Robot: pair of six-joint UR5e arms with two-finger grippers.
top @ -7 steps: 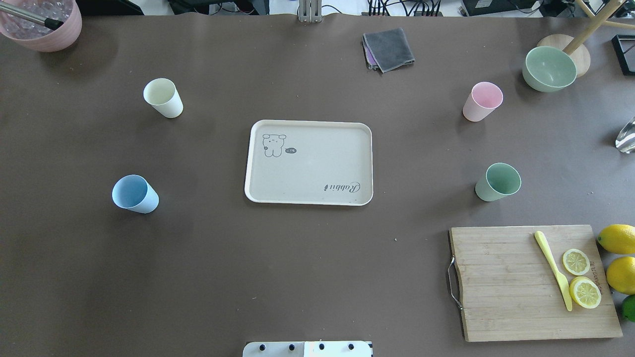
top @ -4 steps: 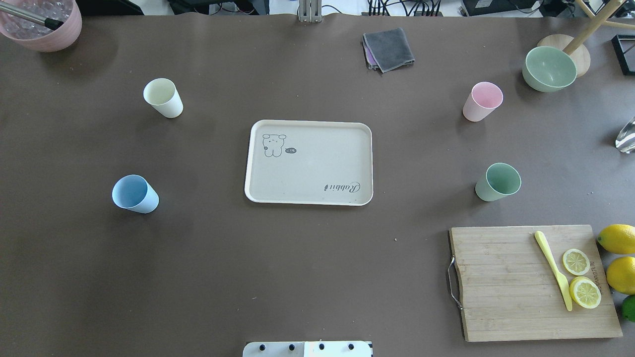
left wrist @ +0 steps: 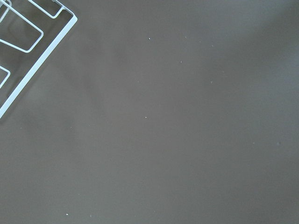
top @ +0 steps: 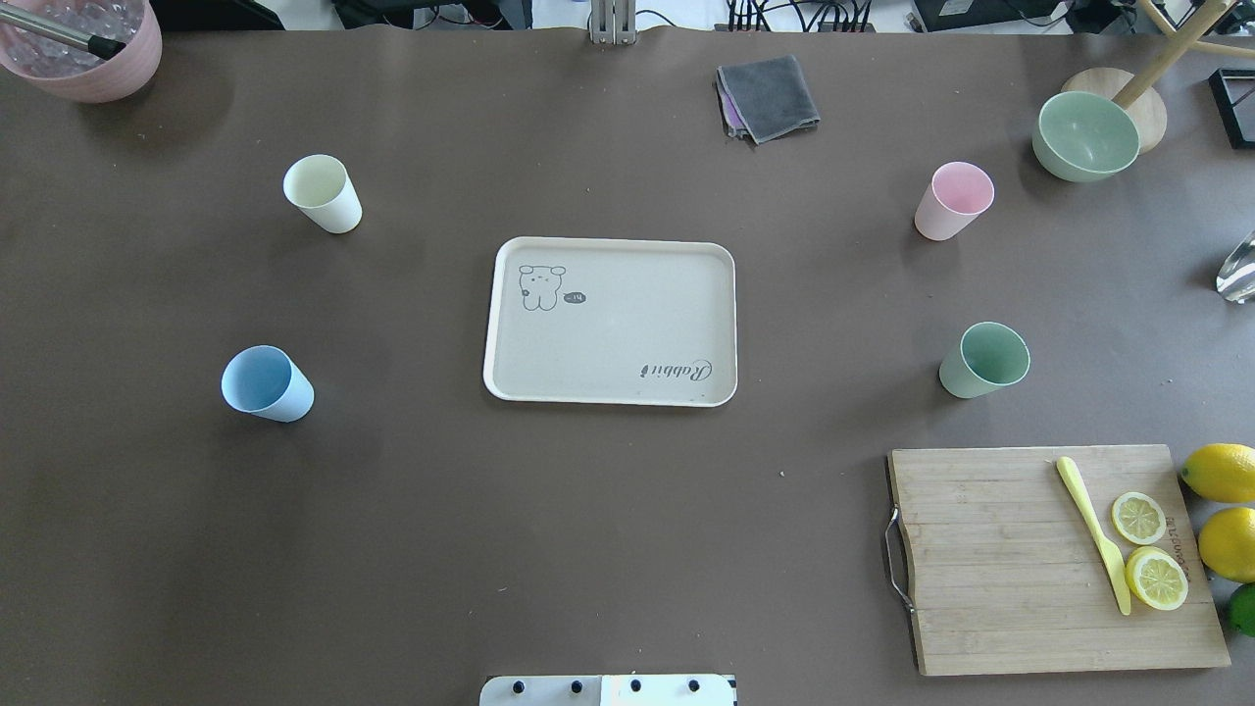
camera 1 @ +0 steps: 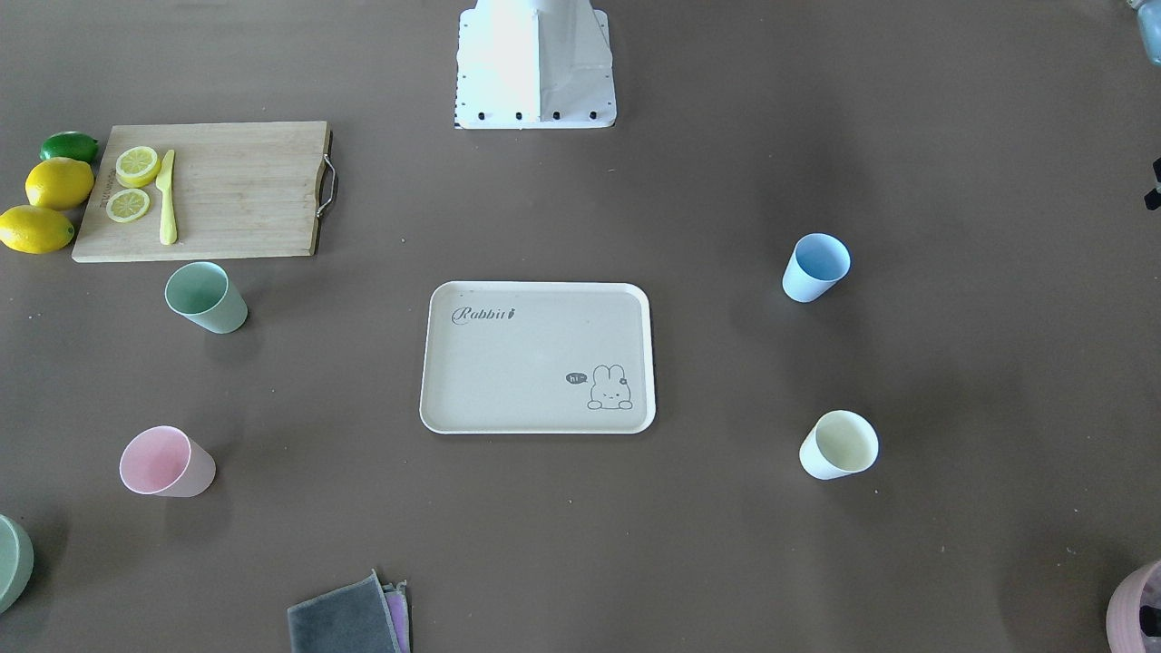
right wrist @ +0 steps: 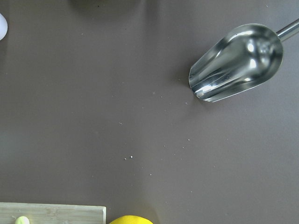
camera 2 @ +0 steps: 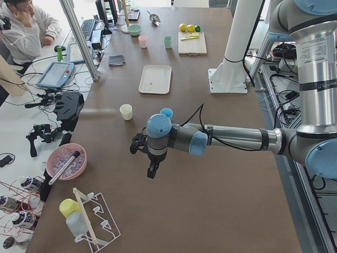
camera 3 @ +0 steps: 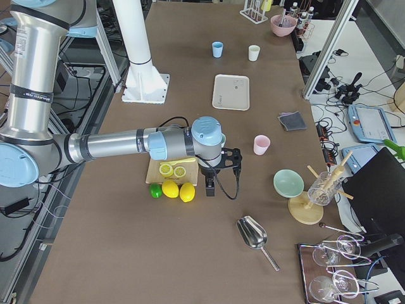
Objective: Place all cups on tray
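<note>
On surface [top: 588,539]: tray [top: 627,324] at centre, no cup on it. Upright toward robot's left edge: cream cup [top: 322,192], blue cup [top: 265,383]; toward right edge: pink cup [top: 953,200], green cup [top: 984,359]. State of left fingers [camera 2: 151,171] and right fingers [camera 3: 211,188]: open. Likely risk: tipping a light cup through off-centre grasp.

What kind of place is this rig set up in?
Likely a robotics lab staged as a kitchen: the left arm over the table, an operator near a teach pendant, and prop lemons and a tray.

Overhead and front-facing views look down from opposite sides, sharing the tray [top: 627,338].
</note>
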